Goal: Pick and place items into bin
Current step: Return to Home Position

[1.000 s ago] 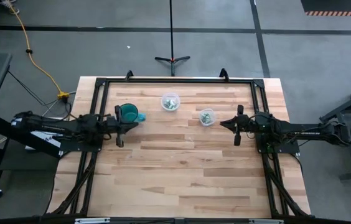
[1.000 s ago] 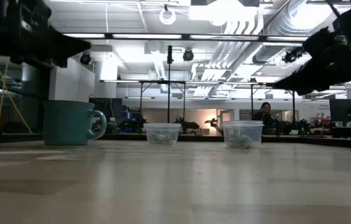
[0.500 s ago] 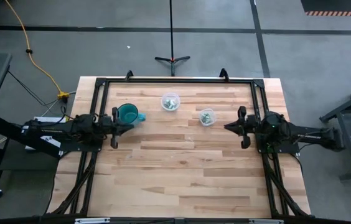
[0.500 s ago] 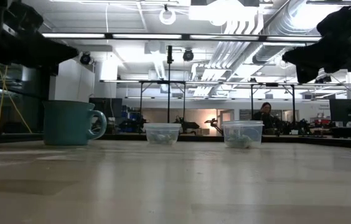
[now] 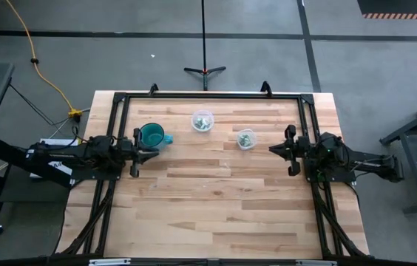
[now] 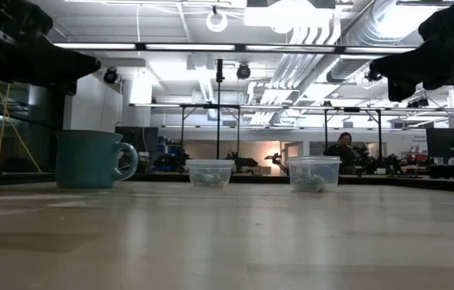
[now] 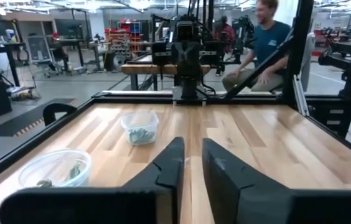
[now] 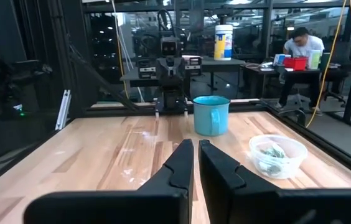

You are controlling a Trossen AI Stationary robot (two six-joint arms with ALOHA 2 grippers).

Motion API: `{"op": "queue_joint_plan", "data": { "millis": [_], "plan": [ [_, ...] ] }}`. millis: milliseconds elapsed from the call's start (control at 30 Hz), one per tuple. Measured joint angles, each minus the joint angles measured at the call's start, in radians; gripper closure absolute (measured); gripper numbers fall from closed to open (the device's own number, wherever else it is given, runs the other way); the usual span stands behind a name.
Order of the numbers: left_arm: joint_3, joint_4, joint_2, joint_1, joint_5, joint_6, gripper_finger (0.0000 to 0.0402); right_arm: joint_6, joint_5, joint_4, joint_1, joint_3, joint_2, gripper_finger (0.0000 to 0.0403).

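Note:
Several tiny pale green-and-whitish pieces lie inside two clear round tubs standing on the table: one tub (image 5: 202,121) near the far middle, the other (image 5: 246,139) to its right. A teal mug (image 5: 151,135) stands upright left of them. My left gripper (image 5: 151,151) hovers part open just near-side of the mug, pointing right. My right gripper (image 5: 272,150) hovers shut right of the second tub (image 8: 277,155), pointing left. The left wrist view shows both tubs (image 7: 140,127) (image 7: 54,168) ahead of the part-open fingers (image 7: 191,163).
A black metal frame (image 5: 208,96) runs around the table's edges. Bare wood fills the near half of the table (image 5: 216,214). People sit and stand in the room beyond, one (image 7: 269,37) behind the right arm's base, another (image 8: 303,43) far off.
Both arms have drawn back: my left gripper has moved toward the table's left edge, and my right gripper toward the right edge, away from the nearer tub. The mug and tubs have stayed put.

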Motion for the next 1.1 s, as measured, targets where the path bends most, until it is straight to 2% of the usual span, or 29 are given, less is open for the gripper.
{"op": "queue_joint_plan", "data": {
  "millis": [133, 267, 333, 1100],
  "plan": [
    [0.000, -0.001, 0.000, 0.000, 0.013, 0.000, 0.0306, 0.001, 0.000, 0.000, 0.000, 0.000, 0.000, 0.0386],
    [0.000, -0.002, 0.000, 0.000, 0.015, 0.000, 0.0304, 0.146, -0.011, 0.000, 0.000, 0.000, 0.001, 0.0386],
    [0.000, -0.002, 0.000, 0.000, 0.016, 0.000, 0.0303, 0.169, -0.011, 0.000, 0.000, 0.000, 0.001, 0.0386],
    [-0.001, -0.003, 0.000, 0.000, 0.016, 0.003, 0.0302, 0.147, -0.011, -0.001, 0.000, 0.000, 0.001, 0.0386]
  ]
}}
